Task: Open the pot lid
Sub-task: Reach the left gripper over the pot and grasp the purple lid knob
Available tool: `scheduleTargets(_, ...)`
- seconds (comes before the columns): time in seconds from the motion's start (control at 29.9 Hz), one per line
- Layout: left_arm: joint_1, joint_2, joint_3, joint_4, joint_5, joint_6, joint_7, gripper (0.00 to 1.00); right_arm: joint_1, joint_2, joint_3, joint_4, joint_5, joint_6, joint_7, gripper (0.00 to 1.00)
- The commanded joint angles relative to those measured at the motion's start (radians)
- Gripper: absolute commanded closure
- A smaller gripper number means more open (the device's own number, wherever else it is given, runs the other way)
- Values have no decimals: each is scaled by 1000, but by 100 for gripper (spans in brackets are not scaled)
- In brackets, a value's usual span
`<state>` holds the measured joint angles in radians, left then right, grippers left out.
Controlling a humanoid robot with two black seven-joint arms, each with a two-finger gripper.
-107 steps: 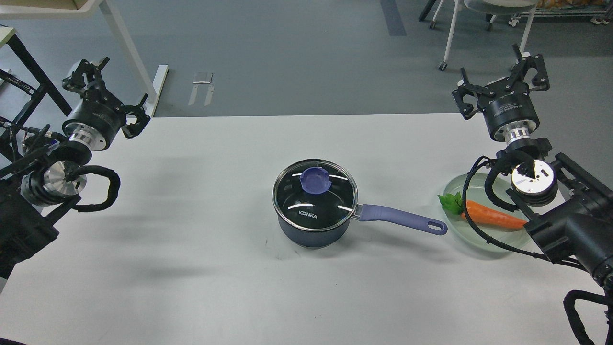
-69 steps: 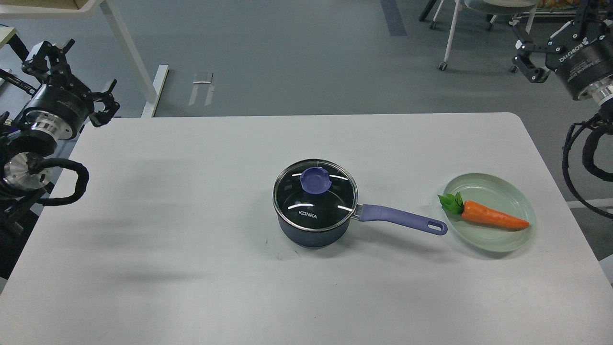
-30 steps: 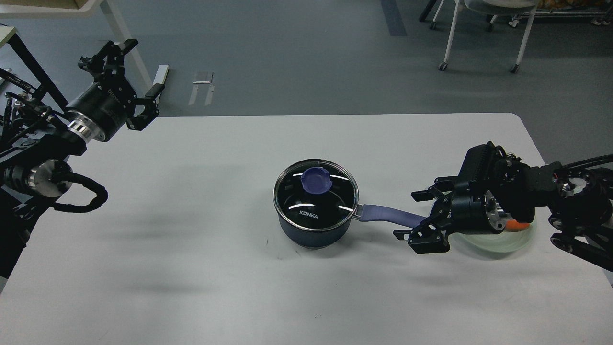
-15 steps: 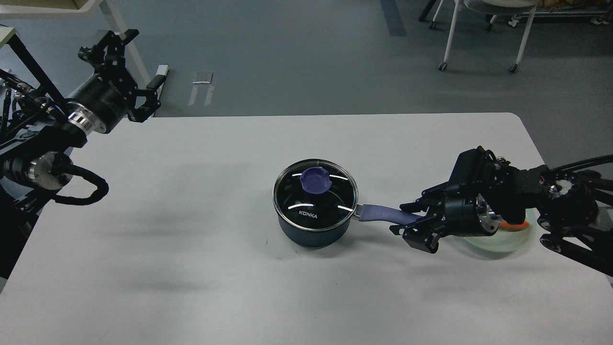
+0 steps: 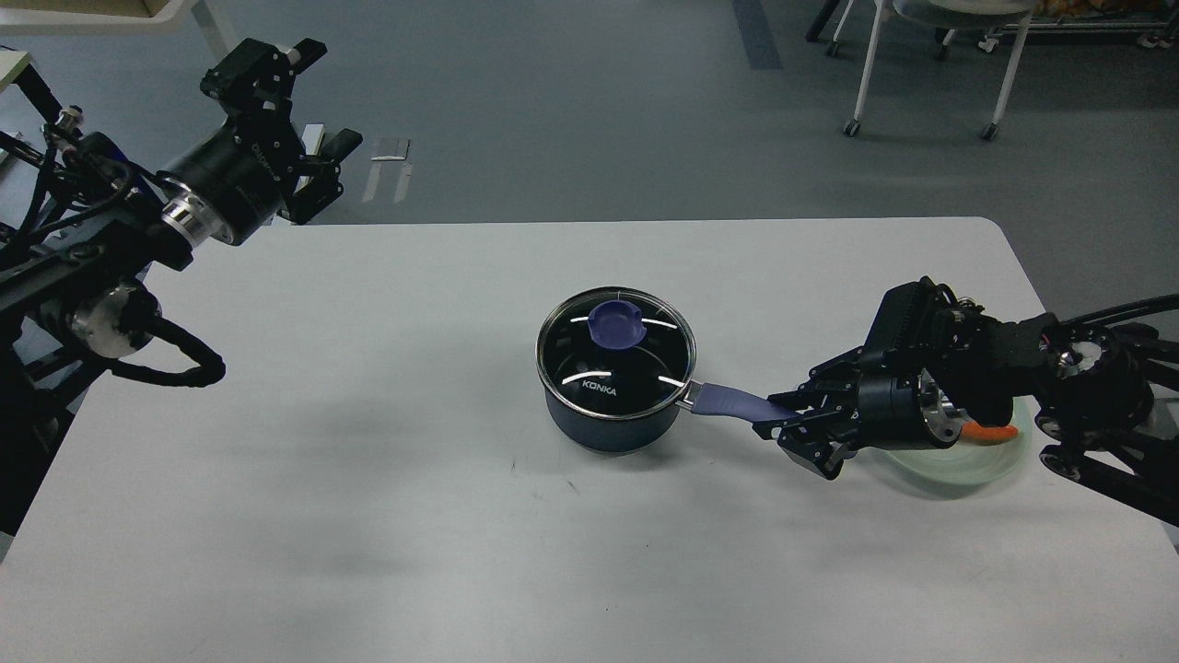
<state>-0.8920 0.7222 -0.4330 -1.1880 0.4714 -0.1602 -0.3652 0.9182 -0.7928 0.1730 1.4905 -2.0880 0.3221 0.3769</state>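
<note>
- Progress is early, as I read it: the lid (image 5: pixel 615 354) sits flat on the pot (image 5: pixel 612 405) near the middle of the frame, its purple-blue knob (image 5: pixel 615 324) untouched, so the opening itself is not yet done.
- My right gripper (image 5: pixel 790 422) comes in from the right of the frame and has its jaws pinched on the far end of the pot's handle (image 5: pixel 732 402); this looks like the bracing step.
- My left gripper (image 5: pixel 304 120) hangs in the upper left of the frame, above the table's (image 5: pixel 368 516) far edge and well apart from the pot. Its jaws are spread with nothing between them.
- What is left, in my judgement: bring the left gripper over to the knob, close on it, and lift the lid off the rim.
- Behind the right arm, a pale green plate (image 5: pixel 958 470) shows only in part, with a bit of orange carrot (image 5: pixel 993 430) peeking out.
</note>
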Motion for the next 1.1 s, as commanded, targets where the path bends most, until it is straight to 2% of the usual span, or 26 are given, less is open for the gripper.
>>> scheduleTargets(0.0, -51, -27, 16, -88, 276, 60, 0, 1, -1, 3, 2, -1, 0, -2, 0, 76)
scheduleTargets(0.13, -62, -99, 28, -159, 675, 91, 2, 2, -1, 3, 3, 2, 2, -2, 0, 77)
scheduleTargets(0.23, -59, -168, 63, -162, 965, 112, 0, 2, -1, 3, 3, 4, 2, -2, 0, 77)
scheduleTargets(0.33, -53, -222, 120, -153, 1205, 201, 5, 4, -1, 3, 5, 5, 2, -3, 0, 77)
scheduleTargets(0.47, -54, -237, 282, -139, 1467, 348, 8, 4, -2, 3, 5, 5, 2, -3, 0, 77)
scheduleTargets(0.57, -61, -265, 361, -90, 1537, 404, 9, 4, -4, 4, 5, 7, 2, -3, 0, 77)
scheduleTargets(0.74, -64, -333, 372, 46, 1538, 407, 48, 4, -4, 29, 2, 7, 2, -3, 0, 77)
scheduleTargets(0.84, -70, -357, 373, 132, 1531, 407, 45, 4, -9, 30, 0, 10, 2, -3, 0, 77)
scheduleTargets(1.07, -68, -374, 375, 163, 1523, 407, 37, 4, -9, 30, 0, 8, 2, -3, 0, 77)
